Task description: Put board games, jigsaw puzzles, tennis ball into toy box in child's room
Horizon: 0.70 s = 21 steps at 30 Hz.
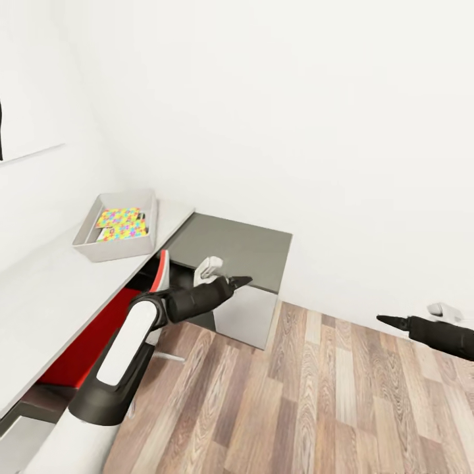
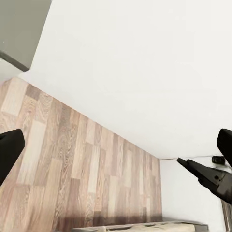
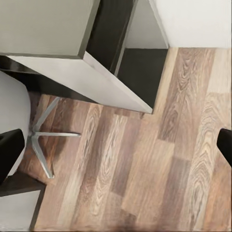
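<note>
On the left, the toy box [image 1: 89, 245] sits on the pale table [image 1: 39, 296] with a jigsaw puzzle [image 1: 120, 223] already inside. My left gripper [image 1: 238, 282] hangs empty over the dark desk section, jaws apart; a red-backed chair [image 1: 92, 342] crowds that arm. My right gripper [image 1: 390, 320] floats above the wood floor [image 1: 316, 408], fingers spread, holding nothing.

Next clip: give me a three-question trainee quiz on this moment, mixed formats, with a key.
1. True or false: a jigsaw puzzle lies inside the toy box.
2. The toy box rests on: A) the pale tabletop B) the wood floor C) the red chair.
3. Fill in: the left pincer hovers beside the ___ grey table section.

Key: 1 true; 2 A; 3 dark.
</note>
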Available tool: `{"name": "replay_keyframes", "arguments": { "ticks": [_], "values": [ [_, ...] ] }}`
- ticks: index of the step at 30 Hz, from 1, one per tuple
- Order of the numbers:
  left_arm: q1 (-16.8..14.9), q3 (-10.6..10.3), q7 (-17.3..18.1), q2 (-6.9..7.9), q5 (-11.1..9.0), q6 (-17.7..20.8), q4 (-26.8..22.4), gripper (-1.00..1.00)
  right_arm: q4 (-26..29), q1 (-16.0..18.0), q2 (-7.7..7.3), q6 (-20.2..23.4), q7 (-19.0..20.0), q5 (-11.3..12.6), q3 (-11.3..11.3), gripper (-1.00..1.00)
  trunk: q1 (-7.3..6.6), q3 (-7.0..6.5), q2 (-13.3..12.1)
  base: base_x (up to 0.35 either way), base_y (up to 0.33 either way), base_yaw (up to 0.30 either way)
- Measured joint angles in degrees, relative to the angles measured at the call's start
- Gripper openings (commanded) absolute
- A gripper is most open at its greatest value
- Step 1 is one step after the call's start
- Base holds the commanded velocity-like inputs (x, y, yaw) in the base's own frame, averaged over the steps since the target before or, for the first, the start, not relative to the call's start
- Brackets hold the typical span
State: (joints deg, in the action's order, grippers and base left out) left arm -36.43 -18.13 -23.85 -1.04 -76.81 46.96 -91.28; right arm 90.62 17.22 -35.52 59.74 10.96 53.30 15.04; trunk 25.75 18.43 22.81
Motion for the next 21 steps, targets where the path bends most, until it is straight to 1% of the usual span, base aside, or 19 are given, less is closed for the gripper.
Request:
{"name": "replay_keyframes", "arguments": {
  "ticks": [3, 4, 7, 12, 21],
  "values": [
    [1.6, 2.0, 0.4, 0.56, 0.7, 0.0, 0.1, 1.00, -1.7, 0.3, 1.27, 0.0, -4.2, 0.1, -3.4, 1.00, 0.00, -0.27, 0.0, 0.000, 0.000, -0.147],
    [2.3, 2.8, 0.7, 0.69, 1.0, 0.0, 0.1, 1.00, -3.5, 1.0, 2.37, 0.0, -6.0, 0.0, -4.7, 1.00, 0.00, -0.36, 0.0, 0.000, 0.000, -0.147],
    [2.8, 3.4, 1.0, 0.74, 1.2, -0.1, 0.3, 1.00, -5.8, 2.4, 3.54, 0.0, -7.5, -0.2, -6.1, 1.00, 0.00, -0.64, 0.0, -0.003, 0.000, -0.147],
    [3.1, 3.9, 1.2, 0.77, 1.4, -0.2, 0.8, 1.00, -7.7, 3.7, 4.44, 0.0, -8.7, -0.3, -7.2, 1.00, 0.01, -1.10, 0.0, -0.115, 0.013, -0.147],
    [3.0, 3.7, 1.3, 0.70, 1.5, -0.2, 1.0, 1.00, -8.4, 4.1, 4.82, 0.0, -9.2, -0.4, -7.5, 1.00, 0.02, -1.92, 0.0, -0.273, 0.028, -0.140]
  ]
}}
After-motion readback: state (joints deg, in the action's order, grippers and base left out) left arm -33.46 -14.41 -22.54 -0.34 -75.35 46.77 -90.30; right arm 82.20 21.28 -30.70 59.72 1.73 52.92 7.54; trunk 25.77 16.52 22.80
